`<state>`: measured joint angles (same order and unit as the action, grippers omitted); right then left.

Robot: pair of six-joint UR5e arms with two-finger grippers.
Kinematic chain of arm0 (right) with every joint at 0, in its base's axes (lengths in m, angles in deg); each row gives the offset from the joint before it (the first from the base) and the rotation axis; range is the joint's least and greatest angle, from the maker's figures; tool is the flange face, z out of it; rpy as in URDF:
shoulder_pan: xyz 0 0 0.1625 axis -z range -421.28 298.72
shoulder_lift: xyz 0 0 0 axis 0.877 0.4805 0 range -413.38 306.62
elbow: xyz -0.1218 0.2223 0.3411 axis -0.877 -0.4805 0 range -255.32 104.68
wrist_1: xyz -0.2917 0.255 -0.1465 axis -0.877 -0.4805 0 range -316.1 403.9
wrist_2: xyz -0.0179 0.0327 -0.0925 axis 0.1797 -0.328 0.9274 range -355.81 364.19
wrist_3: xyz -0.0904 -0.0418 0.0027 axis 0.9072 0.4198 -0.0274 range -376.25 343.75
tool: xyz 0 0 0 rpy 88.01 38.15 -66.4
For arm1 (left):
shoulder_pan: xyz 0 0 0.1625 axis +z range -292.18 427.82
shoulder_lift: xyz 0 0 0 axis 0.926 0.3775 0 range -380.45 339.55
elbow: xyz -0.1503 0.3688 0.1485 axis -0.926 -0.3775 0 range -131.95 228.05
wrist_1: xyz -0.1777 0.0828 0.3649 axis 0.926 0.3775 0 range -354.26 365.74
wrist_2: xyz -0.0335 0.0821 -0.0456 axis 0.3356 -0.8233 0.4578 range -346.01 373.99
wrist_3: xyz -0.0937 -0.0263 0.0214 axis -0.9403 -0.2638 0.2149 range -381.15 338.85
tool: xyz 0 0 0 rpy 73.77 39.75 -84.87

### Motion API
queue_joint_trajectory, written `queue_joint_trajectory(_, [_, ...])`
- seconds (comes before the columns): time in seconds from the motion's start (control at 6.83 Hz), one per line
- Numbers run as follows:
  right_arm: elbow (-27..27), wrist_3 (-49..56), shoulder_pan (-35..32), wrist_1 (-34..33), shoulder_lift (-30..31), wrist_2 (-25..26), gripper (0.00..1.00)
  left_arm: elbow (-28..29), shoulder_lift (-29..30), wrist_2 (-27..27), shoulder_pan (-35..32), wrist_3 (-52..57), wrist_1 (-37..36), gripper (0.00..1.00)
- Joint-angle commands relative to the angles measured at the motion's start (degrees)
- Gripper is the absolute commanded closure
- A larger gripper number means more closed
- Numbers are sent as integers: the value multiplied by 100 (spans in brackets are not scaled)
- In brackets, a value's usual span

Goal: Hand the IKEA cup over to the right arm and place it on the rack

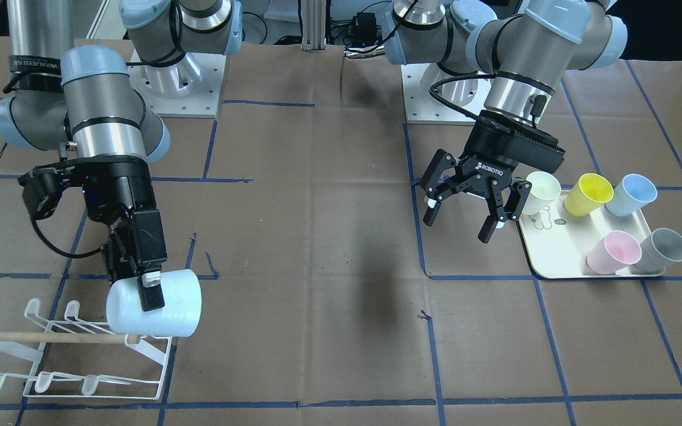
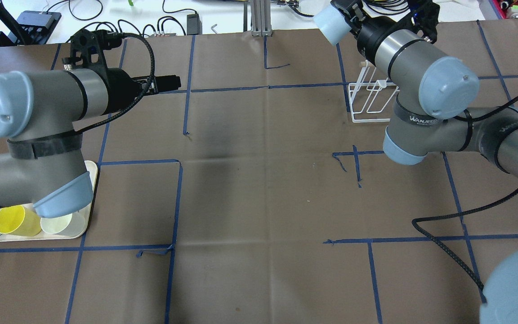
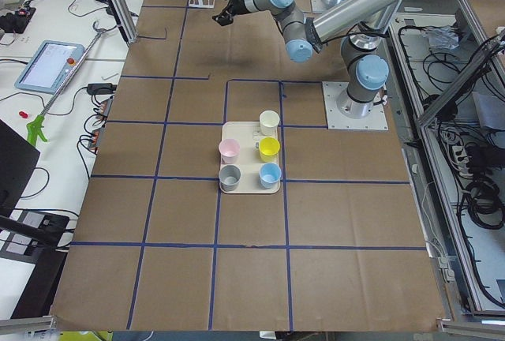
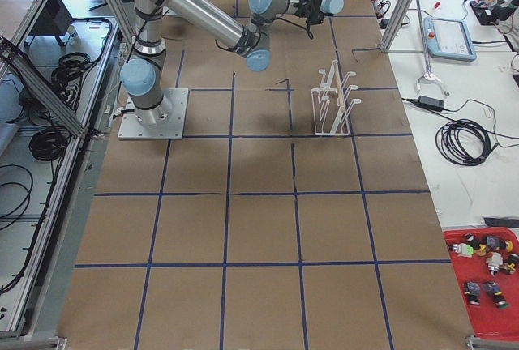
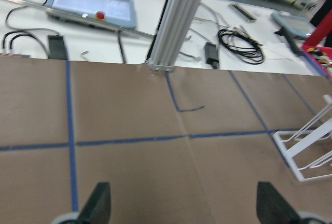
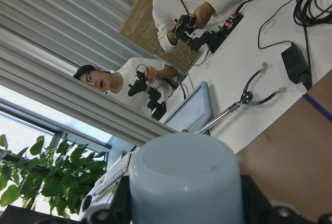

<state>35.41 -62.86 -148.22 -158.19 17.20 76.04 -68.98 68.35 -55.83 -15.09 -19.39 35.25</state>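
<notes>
The IKEA cup (image 1: pixel 178 305) is pale blue-white and lies on its side in the air. My right gripper (image 1: pixel 150 296) is shut on it, one finger across its wall near the rim. It hangs high in the air, well away from the white wire rack (image 1: pixel 154 355). The right wrist view shows the cup's base (image 6: pixel 184 182) filling the space between the fingers. The right arm (image 1: pixel 101 112) comes down from the upper left of the front view. My left gripper (image 1: pixel 462 228) stands open and holds nothing, beside the tray. Its fingers (image 5: pixel 98 206) frame bare table.
A cream tray (image 1: pixel 554 248) holds a cream cup (image 1: pixel 542 189), a yellow cup (image 1: pixel 589 192), a blue cup (image 1: pixel 631 194), a pink cup (image 1: pixel 613 251) and a grey cup (image 1: pixel 663 248). Brown paper with blue tape lines covers the table. People sit beyond the table's far edge.
</notes>
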Motion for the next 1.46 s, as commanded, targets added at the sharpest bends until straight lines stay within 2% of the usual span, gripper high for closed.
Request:
queue_joint_trajectory(0.0, [-270,2119,378,-33,-306,452,90,1316,40,-1361,-233,-349,3361,1])
queue_joint_trajectory(0.15, [-593,2964,571,-24,-630,462,90,1941,66,-1733,-339,-369,4630,1])
queue_joint_trajectory(0.29, [-840,3634,634,-111,-964,471,90,2452,32,-1781,-349,-386,5905,1])
queue_joint_trajectory(0.44, [-1034,4276,635,-390,-1255,645,90,2735,14,-1833,-349,-560,6579,1])
queue_joint_trajectory(0.59, [-1054,4448,626,-463,-1423,760,90,2669,5,-2104,-366,-580,6594,1])
queue_joint_trajectory(1.17, [-1001,4406,583,-464,-1618,857,90,2580,-83,-2115,-349,-492,6550,0])
queue_joint_trajectory(1.32, [-966,4379,521,-464,-1609,892,90,2441,-109,-2115,-262,-48,6542,0])
